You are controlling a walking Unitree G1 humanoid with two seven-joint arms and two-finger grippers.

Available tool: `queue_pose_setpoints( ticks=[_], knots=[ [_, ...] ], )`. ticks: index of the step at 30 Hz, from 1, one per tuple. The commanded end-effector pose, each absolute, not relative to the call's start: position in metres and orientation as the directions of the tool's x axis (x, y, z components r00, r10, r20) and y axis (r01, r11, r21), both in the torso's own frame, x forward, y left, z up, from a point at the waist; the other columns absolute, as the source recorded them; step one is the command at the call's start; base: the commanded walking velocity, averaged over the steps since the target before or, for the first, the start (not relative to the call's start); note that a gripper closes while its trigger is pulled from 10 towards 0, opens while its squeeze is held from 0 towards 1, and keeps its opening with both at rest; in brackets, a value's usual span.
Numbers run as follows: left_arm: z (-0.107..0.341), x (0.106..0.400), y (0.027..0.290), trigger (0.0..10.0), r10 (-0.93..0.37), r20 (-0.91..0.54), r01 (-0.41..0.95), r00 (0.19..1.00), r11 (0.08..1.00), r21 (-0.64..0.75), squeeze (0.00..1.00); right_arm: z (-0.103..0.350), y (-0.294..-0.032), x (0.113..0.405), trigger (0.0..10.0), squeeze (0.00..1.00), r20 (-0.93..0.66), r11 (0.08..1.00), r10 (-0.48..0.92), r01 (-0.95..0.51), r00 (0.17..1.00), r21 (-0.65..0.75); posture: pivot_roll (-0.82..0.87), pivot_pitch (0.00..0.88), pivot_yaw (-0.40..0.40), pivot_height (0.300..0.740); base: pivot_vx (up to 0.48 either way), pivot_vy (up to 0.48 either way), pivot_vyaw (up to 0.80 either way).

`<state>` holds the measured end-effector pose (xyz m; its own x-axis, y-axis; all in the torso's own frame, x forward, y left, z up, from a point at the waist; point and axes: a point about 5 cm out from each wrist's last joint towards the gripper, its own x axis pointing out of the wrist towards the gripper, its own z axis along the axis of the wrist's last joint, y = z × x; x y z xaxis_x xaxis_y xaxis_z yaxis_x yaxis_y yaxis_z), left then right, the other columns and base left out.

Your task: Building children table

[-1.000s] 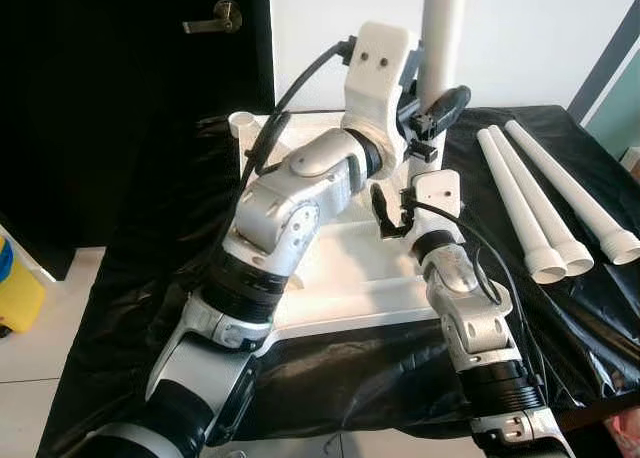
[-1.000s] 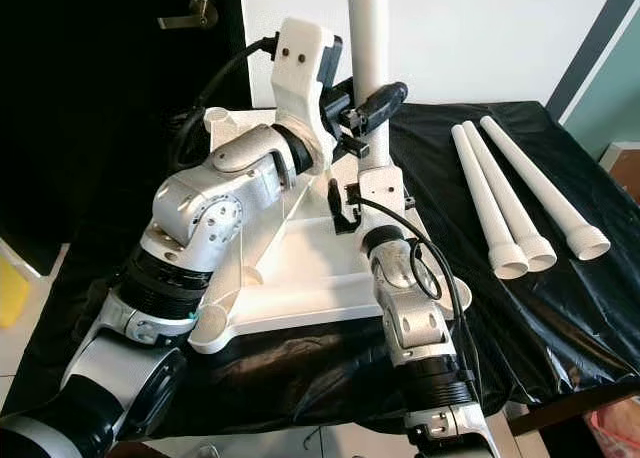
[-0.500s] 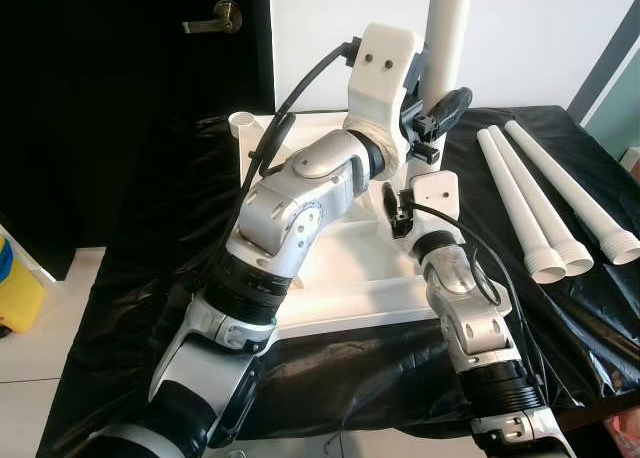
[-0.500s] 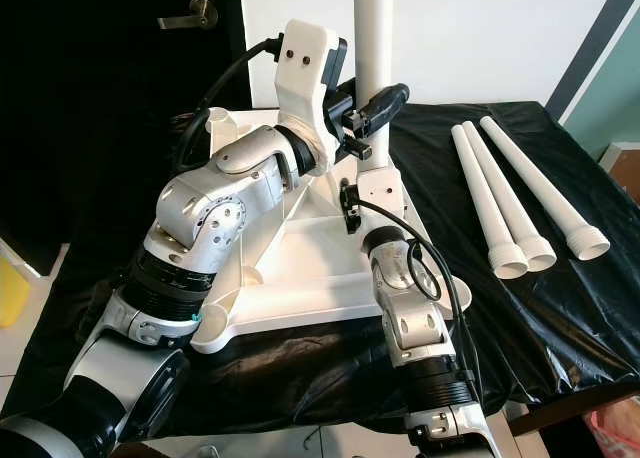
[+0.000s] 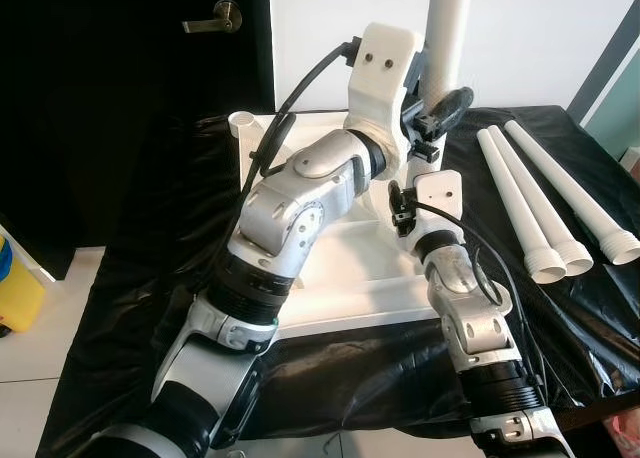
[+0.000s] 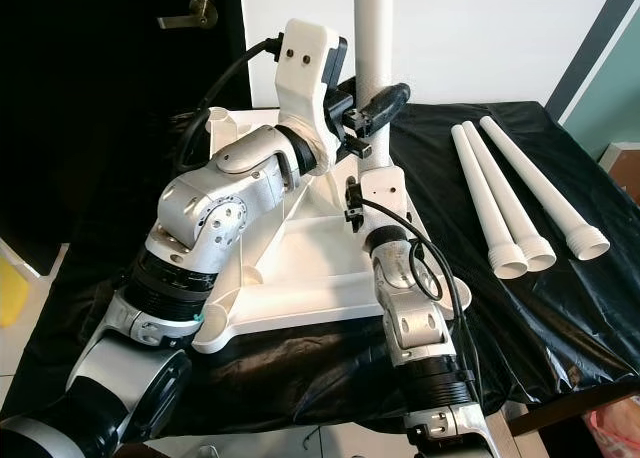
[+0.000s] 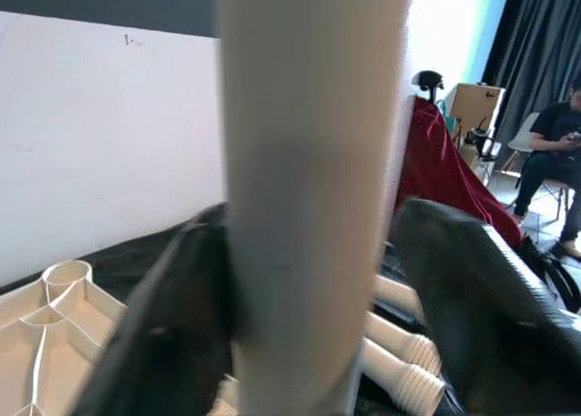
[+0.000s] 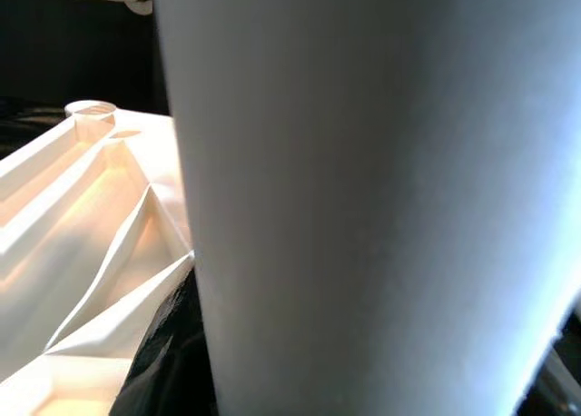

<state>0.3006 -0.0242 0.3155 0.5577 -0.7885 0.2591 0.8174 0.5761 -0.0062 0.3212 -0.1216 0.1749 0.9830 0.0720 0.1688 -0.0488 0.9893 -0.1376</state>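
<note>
Left eye view has the door handle (image 5: 224,17) at the far left on a dark door, then the upturned white table top (image 5: 340,278) lying ribs-up on a tabletop (image 5: 130,308) draped in black sheet. One upright leg (image 5: 447,28) stands at the panel's right side, where a socket presumably sits behind the arms.

Risk comes first. If the leg is not seated square in that socket, any sideways pull from either arm could cock it, jam the thread or tip it over; the light panel could also skid on the slick black sheet, since nothing pins it down. Two tools working one post can fight each other if they do not act together.

Left arm is folded high, elbow raised over the panel, wrist bent so the left tool (image 5: 432,106) reaches the leg from the side; the left wrist view shows its two black fingers (image 7: 182,316) set either side of the post, open around it. Right arm rises nearly straight from the near edge, forearm upright, and the right tool (image 5: 403,200) meets the leg low down, just above the panel; whether its fingers are clamped I cannot tell, as the right wrist view is too close to the leg (image 8: 363,207).

Farther right, three spare legs (image 5: 545,203) lie side by side on the sheet, well apart from the panel.
</note>
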Motion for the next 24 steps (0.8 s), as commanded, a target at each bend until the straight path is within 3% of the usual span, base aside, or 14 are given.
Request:
queue_pose_setpoints(
  ticks=[1, 2, 3, 14, 24],
  knots=[
    [0.321, 0.29, -0.03, 10.0, -0.833, 0.285, 0.859, 0.474, 0.509, 0.059, 1.0, 0.171, -0.126, 0.323, 10.0, 0.0, 0.139, 0.993, 0.043, -0.027, 0.989, -0.113, 0.02, 0.0, -0.042, 0.74, 0.0, 0.0, 0.0],
    [0.321, 0.29, -0.03, 10.0, -0.833, 0.285, 0.859, 0.474, 0.509, 0.059, 1.0, 0.171, -0.126, 0.323, 10.0, 0.0, 0.139, 0.993, 0.043, -0.027, 0.989, -0.113, 0.02, 0.0, -0.042, 0.74, 0.0, 0.0, 0.0],
    [0.319, 0.29, -0.03, 10.0, -0.834, 0.282, 0.856, 0.474, 0.512, 0.073, 0.0, 0.171, -0.129, 0.323, 10.0, 0.0, 0.133, 0.996, 0.03, -0.018, 0.991, -0.09, 0.02, 0.0, -0.041, 0.74, 0.0, 0.0, 0.0],
    [0.315, 0.29, -0.029, 10.0, -0.824, 0.287, 0.842, 0.49, 0.532, 0.089, 0.0, 0.168, -0.138, 0.322, 10.0, 0.0, 0.121, 0.998, -0.022, 0.028, 0.992, -0.055, 0.01, 0.0, -0.04, 0.74, 0.0, 0.0, 0.0],
    [0.292, 0.294, -0.017, 10.0, -0.781, 0.286, 0.782, 0.555, 0.607, 0.141, 0.0, 0.167, -0.171, 0.315, 10.0, 0.0, 0.158, 0.989, -0.136, 0.145, 0.978, -0.041, 0.01, 0.0, -0.036, 0.74, 0.0, 0.0, 0.0]
  ],
)
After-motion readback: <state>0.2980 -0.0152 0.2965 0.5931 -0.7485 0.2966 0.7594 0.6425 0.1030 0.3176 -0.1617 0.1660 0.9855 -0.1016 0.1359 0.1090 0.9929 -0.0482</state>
